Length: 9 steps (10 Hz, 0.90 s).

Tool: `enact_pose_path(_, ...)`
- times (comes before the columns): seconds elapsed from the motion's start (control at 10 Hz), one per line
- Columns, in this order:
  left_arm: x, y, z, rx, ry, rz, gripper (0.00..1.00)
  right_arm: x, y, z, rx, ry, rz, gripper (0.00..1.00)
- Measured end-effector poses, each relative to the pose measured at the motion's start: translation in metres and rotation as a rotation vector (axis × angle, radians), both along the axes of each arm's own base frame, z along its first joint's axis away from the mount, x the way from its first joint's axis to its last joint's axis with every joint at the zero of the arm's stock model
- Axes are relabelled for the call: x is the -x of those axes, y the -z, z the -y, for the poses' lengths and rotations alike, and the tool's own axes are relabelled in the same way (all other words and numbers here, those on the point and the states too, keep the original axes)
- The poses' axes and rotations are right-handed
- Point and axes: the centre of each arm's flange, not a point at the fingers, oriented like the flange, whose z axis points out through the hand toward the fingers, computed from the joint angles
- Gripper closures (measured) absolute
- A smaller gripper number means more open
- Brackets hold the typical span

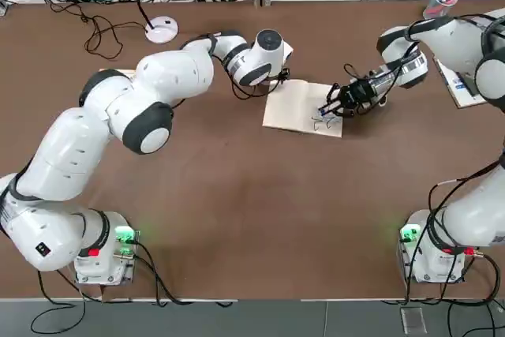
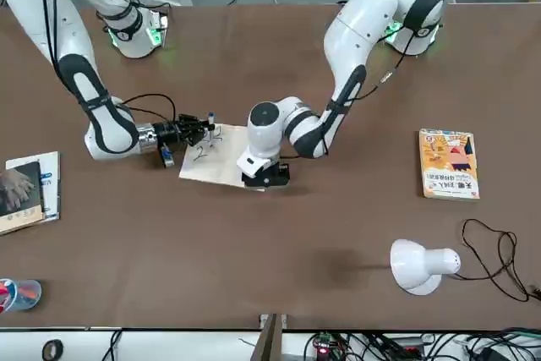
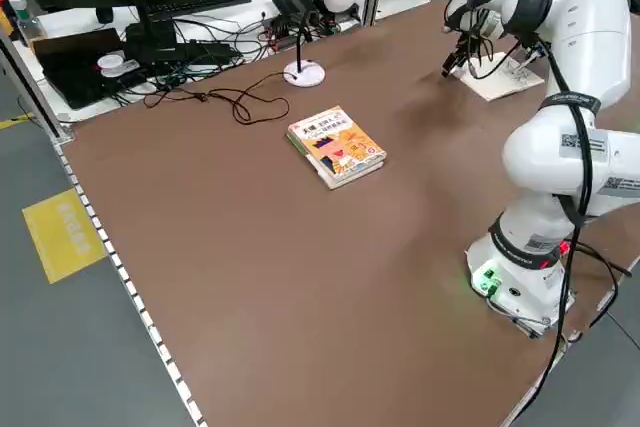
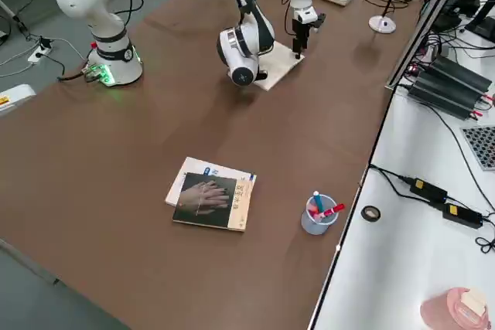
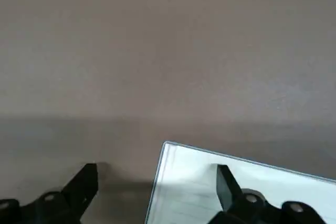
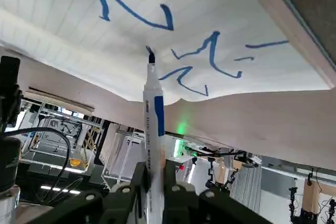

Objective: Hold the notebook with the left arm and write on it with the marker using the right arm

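Brown table, desks behind; right fingers clamp the marker, left fingers apart

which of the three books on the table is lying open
The cream notebook with blue scribbles, between both arms; the yellow-orange book and the photo-cover book lie closed.

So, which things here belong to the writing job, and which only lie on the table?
In the job:
- notebook, pressed by the left gripper
- marker, held by the right gripper

Lying about:
- yellow book
- grey-cover book
- pen cup
- lamp
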Motion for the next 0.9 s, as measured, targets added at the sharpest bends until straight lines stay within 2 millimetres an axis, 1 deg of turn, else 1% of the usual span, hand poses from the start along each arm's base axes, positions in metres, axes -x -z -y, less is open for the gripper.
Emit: enact_pose_path(0.9, 0.0000, 0.0000, 0.0000, -0.005, 0.006, 0.005, 0.00, 0.0044, 0.0003, -0.0103, 0.002, -0.024, 0.000, 0.83)
